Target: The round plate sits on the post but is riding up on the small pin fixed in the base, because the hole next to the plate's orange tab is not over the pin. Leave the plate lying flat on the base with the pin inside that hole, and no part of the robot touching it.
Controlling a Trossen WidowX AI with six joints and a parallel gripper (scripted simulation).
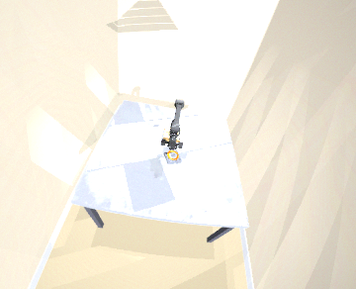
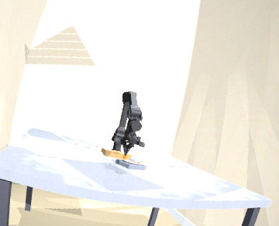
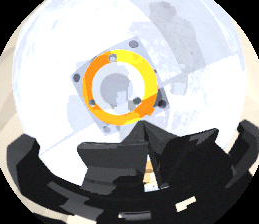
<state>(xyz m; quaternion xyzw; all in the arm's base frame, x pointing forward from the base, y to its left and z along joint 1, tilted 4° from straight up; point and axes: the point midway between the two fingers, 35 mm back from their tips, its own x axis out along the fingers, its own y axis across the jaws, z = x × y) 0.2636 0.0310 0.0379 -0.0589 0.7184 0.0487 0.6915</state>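
Note:
The round plate [image 1: 167,155] [image 2: 138,162] [image 3: 153,75], with an orange and yellow rim and a pale middle, sits over the grey square base [image 2: 132,166] [image 3: 139,49]. An orange patch that looks like its tab [image 3: 148,110] is at the rim's lower right in the wrist view, close to the fingertips. Small round spots show on the plate; which is the hole or the pin, and whether the plate lies flat, I cannot tell. My gripper [image 1: 172,149] [image 2: 125,157] [image 3: 144,124] is shut and empty, its tips low at the rim's arm-side edge. Contact is unclear.
An orange-yellow block [image 2: 113,153] lies on the table [image 1: 208,188] [image 2: 190,186] beside the base, on the arm's side. It is partly hidden by the arm in the top view, and a bit shows between the finger bodies in the wrist view.

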